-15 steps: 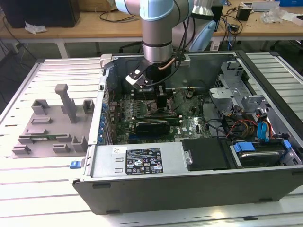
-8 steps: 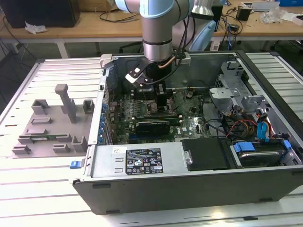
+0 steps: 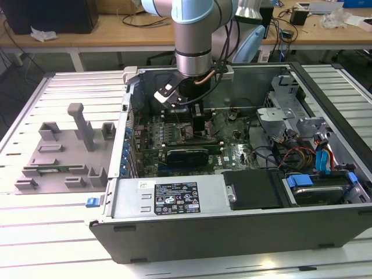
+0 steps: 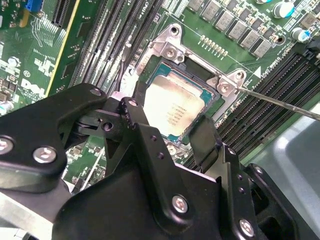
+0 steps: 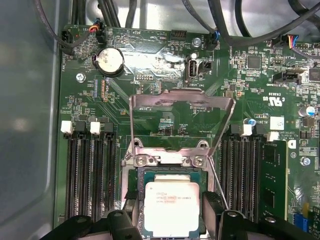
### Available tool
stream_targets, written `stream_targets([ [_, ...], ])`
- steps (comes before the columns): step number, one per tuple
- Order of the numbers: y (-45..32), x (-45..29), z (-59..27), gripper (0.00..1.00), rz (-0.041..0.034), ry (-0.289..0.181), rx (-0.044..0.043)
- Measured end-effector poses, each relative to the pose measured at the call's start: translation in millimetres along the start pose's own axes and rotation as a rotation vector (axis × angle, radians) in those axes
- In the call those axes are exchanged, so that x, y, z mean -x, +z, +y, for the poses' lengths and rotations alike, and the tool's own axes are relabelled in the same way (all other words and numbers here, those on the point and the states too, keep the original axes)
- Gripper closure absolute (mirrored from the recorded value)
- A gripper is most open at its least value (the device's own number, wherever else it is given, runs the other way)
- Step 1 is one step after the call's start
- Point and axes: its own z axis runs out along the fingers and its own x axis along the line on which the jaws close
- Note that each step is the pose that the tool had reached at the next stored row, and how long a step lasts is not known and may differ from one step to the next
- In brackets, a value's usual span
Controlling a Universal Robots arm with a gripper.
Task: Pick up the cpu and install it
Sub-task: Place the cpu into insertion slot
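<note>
The cpu, a flat square chip with a shiny silver top, lies level inside its socket frame on the green motherboard; it is also in the second wrist view. My gripper hangs straight over it, inside the open computer case. One black fingertip stands at each of two opposite edges of the chip. A thin strip of socket shows between fingertip and chip, so the jaws stand open around it. In the exterior view the gripper is low over the board.
The socket's metal load plate is tipped up beyond the socket, and its thin lever sticks out sideways. Memory slots flank the socket; a green memory stick fills one. A drive cage and cables crowd the exterior view's right. A grey fixture lies outside the case.
</note>
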Motion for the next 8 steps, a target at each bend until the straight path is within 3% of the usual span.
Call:
stream_targets([
  [4,0.0,0.0,0.0,0.38,-0.0002,0.000,-0.0001],
  [5,0.0,0.1,0.0,0.47,-0.0002,0.000,-0.0002],
  [8,0.0,0.0,0.0,0.47,-0.0001,0.000,-0.0001],
])
